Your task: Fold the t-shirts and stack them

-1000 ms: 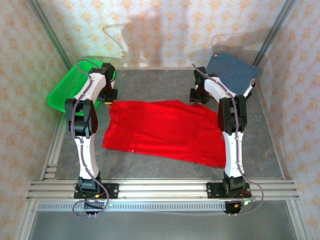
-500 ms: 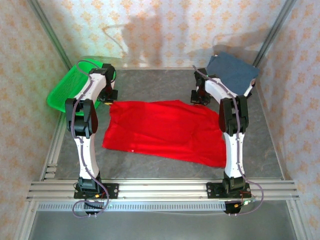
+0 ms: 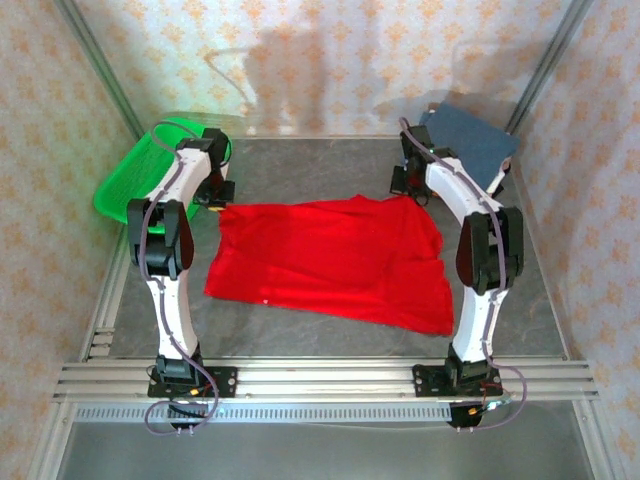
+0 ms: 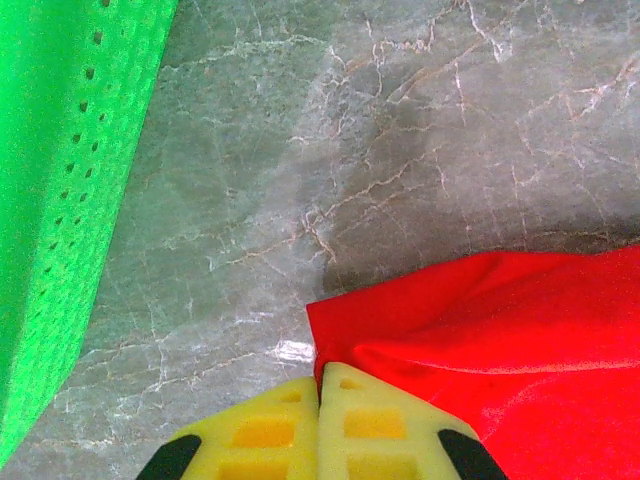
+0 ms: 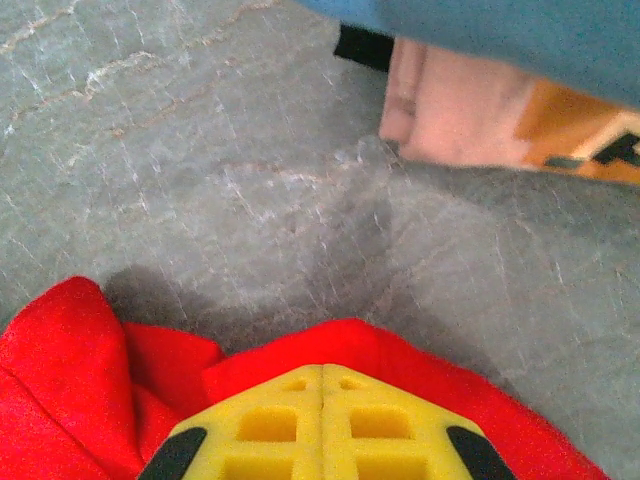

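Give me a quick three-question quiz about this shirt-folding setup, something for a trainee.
1. True or false: the red t-shirt lies inside the green basket.
2. The left gripper and right gripper are shut on the red t-shirt's: A) near corners, B) far corners, C) middle.
3. Fill in: the blue shirt lies at the far ___ corner of the table.
Key: 1 false; 2 B; 3 right.

Right end effector (image 5: 320, 372) has pinched the red t-shirt (image 3: 330, 260).
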Controlling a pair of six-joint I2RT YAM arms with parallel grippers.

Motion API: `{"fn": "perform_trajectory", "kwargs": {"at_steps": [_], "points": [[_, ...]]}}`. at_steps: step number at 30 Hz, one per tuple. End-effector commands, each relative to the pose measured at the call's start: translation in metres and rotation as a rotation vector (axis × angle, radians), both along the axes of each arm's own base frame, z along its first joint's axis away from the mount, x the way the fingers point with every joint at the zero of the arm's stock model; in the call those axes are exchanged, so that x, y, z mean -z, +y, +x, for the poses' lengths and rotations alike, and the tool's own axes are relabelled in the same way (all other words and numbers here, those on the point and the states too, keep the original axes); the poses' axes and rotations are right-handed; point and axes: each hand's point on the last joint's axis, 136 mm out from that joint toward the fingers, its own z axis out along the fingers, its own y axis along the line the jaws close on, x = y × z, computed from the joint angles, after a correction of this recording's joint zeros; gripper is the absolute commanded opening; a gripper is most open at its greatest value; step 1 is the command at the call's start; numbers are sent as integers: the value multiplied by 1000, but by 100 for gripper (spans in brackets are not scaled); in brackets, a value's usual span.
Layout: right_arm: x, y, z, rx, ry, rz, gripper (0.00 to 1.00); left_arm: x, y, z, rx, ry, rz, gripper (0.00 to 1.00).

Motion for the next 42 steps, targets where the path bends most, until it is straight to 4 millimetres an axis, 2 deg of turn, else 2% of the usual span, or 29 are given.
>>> {"fn": "perform_trajectory", "kwargs": {"at_steps": [1, 7, 14, 19, 23, 25, 27, 30, 33, 35, 37, 38, 40, 42], "points": [[-15, -7, -13, 36, -56, -11, 0, -20, 1, -5, -17, -46, -10, 3], [-12, 2, -57, 35, -76, 62, 0, -13, -10, -22, -52, -33, -76, 3], [30, 23, -126, 4, 33, 175, 0, 9, -22, -46, -71, 27, -124, 2], [60, 25, -165, 64, 143, 207, 1, 21, -26, -59, -92, 59, -142, 2], [77, 16, -187, 133, 201, 188, 13, 30, -27, -68, -101, 88, -145, 2], [72, 14, -184, 147, 171, 190, 27, 32, -27, -70, -98, 93, -144, 2], [53, 21, -172, 127, 101, 236, 42, 33, -26, -72, -94, 98, -138, 2], [20, 25, -155, 117, -2, 299, 54, 33, -25, -74, -90, 102, -133, 1], [-15, 16, -132, 168, -108, 345, 62, 32, -26, -74, -88, 92, -138, 1], [-27, 8, -116, 201, -131, 370, 64, 32, -26, -75, -85, 87, -140, 1], [-28, 11, -100, 191, -91, 405, 64, 33, -26, -75, -83, 91, -140, 1], [-25, 19, -92, 153, -60, 425, 63, 34, -27, -75, -81, 92, -140, 1], [-7, 30, -81, 115, 33, 430, 61, 36, -27, -75, -84, 92, -145, 1], [16, 28, -74, 124, 115, 387, 58, 35, -28, -74, -85, 89, -150, 1]]}}
